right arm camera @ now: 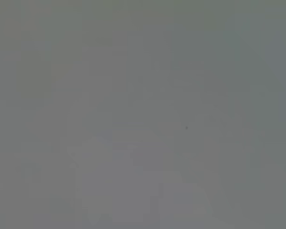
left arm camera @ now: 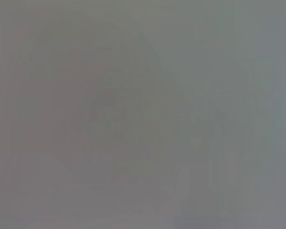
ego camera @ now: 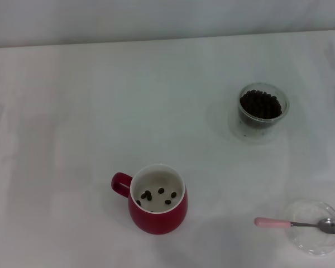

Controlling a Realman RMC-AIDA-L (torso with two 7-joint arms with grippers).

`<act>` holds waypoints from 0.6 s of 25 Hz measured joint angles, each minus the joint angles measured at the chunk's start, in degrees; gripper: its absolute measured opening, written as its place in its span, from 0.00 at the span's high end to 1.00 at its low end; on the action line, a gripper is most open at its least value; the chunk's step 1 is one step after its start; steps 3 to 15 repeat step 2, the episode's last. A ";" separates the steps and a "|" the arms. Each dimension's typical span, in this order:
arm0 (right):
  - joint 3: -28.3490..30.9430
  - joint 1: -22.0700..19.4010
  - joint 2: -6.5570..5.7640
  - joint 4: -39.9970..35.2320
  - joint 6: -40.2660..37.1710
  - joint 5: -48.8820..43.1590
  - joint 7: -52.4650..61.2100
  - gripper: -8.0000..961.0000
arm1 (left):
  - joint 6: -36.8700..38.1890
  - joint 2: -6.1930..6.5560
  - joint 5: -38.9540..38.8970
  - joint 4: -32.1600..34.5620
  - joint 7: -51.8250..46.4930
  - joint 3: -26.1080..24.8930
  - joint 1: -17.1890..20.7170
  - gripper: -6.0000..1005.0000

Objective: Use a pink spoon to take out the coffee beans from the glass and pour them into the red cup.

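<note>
No pincer is seen, so its state can't be told; the light, slippery pink spoon (ego camera: 297,224) is probably best gripped at its handle.

A deep red cup (ego camera: 158,205) with a cream-white inside holds a few dark brown coffee beans (ego camera: 159,196). A clear glass (ego camera: 262,110) is filled with more of the same near-black beans. The pink spoon (ego camera: 297,224) has a pale pink handle and shiny silver bowl, lying on a clear dish (ego camera: 314,228) on a plain white surface (ego camera: 100,111).

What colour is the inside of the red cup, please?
Cream-white, with a few dark coffee beans on the bottom of the red cup; head view.
</note>
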 joint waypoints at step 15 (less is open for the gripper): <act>0.00 0.22 -0.01 0.02 0.17 0.56 -0.48 0.09 | -0.01 -0.01 0.00 -0.15 -0.08 0.00 -0.20 0.11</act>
